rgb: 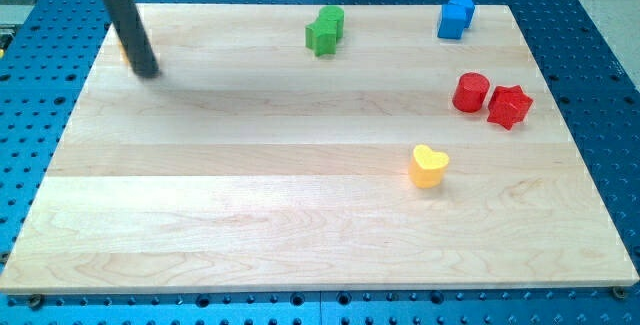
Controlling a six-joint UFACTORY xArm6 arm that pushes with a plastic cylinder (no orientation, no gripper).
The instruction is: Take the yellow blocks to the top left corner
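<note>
A yellow heart-shaped block (428,165) lies on the wooden board (250,195), right of centre and toward the view's bottom. My tip (146,70) rests on the board near its top left corner, far to the left of the heart. A thin yellow-orange sliver (122,54) shows at the rod's left edge; the rod hides the rest, so I cannot tell its shape.
A green block (324,31) sits at the top centre. A blue block (455,16) is near the top right corner. A red cylinder (470,92) and a red star (509,105) sit side by side at the right. Blue perforated table surrounds the board.
</note>
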